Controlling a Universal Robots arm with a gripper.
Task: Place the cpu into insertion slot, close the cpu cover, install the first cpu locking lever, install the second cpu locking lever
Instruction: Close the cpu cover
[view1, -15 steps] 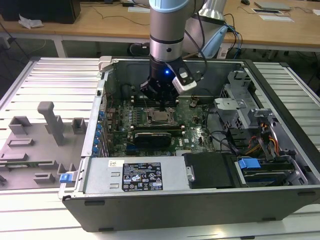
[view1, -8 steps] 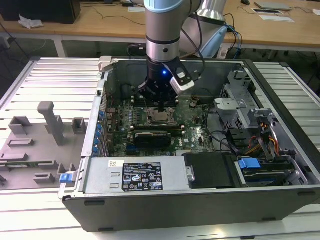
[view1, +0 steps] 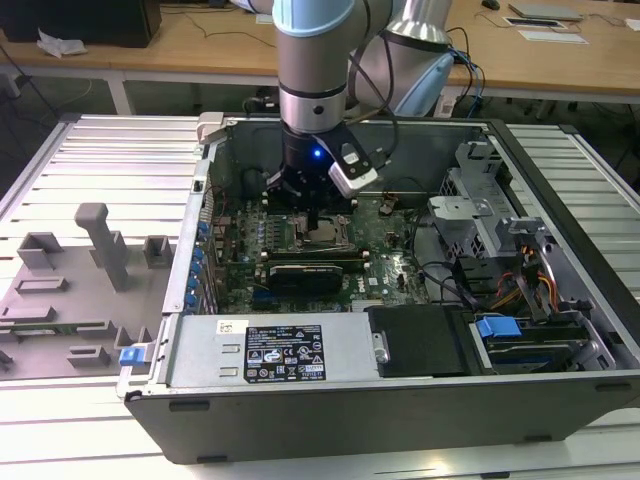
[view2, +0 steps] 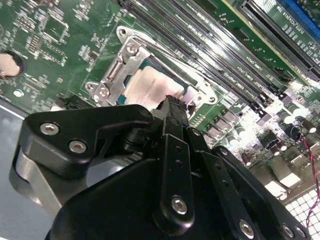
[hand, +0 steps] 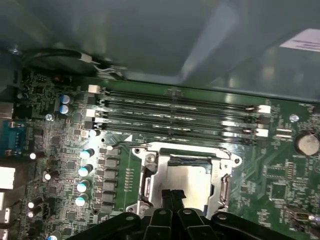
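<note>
End effector (view1: 315, 213): we log it low inside the open computer case (view1: 200, 350), directly above the insertion slot (view1: 320, 238) on the green board, with the grey fixture tray (view1: 70, 290) well apart on the counter (view1: 100, 140) at the exterior view's left. In both wrist views its fingers (hand: 167, 199) are pressed together and pinch nothing. The tips stand at one edge of the chip, and we cannot tell whether they touch it.

Cpu (hand: 189, 176): lies flat in the insertion slot, silver top showing through the window of the cpu cover (hand: 148, 172), which lies down around it.

Locking lever (hand: 190, 146): thin wire running along the cover's side, next to the long memory slots (hand: 175, 107). We cannot tell whether it is hooked home.

Hazards, in our judgement:
- Tips pressing on the bare chip top instead of the cover frame could scratch the chip or load the contacts beneath.
- A chip not fully seated under the cover, if pushed down, could bend contacts; seating cannot be confirmed here.
- Narrow closed tips may slip off a springy wire lever, which could then snap back and strike nearby board parts.
- A sideways slide toward the memory slots risks catching their latches.
</note>
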